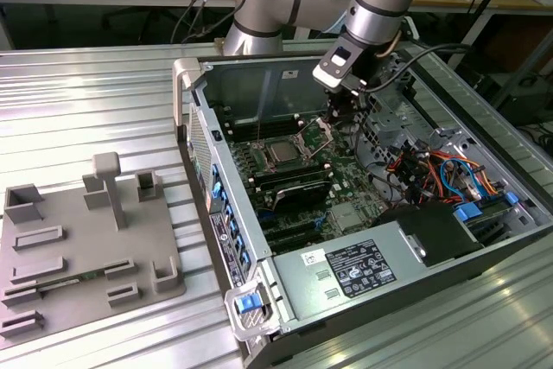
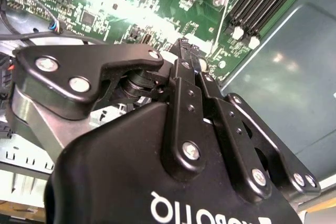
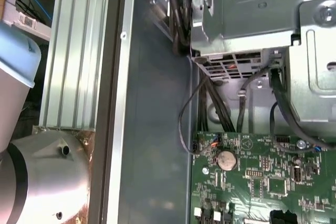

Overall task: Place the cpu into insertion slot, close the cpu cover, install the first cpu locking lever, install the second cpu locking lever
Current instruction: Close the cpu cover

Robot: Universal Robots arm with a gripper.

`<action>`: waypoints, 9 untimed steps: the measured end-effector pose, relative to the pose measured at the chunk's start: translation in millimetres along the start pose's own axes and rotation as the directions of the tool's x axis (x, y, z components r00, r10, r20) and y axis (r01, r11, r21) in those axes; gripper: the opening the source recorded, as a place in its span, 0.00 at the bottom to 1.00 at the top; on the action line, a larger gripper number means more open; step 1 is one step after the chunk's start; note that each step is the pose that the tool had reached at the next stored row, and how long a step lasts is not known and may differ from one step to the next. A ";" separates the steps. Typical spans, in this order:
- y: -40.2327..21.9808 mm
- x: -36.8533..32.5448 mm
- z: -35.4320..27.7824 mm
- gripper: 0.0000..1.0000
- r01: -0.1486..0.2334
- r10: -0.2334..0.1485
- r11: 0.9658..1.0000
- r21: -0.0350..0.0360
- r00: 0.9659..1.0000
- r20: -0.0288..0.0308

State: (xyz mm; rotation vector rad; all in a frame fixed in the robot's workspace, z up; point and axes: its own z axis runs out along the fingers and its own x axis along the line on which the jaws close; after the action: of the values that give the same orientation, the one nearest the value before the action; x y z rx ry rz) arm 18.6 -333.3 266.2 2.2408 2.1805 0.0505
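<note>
Black gripper [image 2: 186, 49] sits beside the cpu cover [image 1: 316, 134], jaws pressed together, anything pinched hidden.

Silvery cpu [image 1: 281, 154] lies flat in the insertion slot [image 1: 295, 149], cpu cover [image 1: 316, 135] tilted open.

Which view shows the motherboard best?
Exterior view: most of the motherboard lies open in the case. Second wrist view has a strip past the gripper; first wrist view, one edge with a coin cell.

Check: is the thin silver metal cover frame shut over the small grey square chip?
No, the silver cover frame stands raised beside the bare-topped chip.
</note>
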 end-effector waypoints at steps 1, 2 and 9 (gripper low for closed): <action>1.0 0.0 0.0 0.11 0.000 0.000 1.000 0.000 1.000 0.000; 3.7 0.1 0.3 0.11 0.000 0.000 1.000 0.000 1.000 0.000; 15.6 0.3 11.8 0.11 0.000 0.000 1.000 0.002 1.000 0.000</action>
State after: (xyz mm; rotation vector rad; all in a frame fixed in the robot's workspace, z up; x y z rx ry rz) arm 34.5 -333.3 255.0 2.2416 2.1811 0.0487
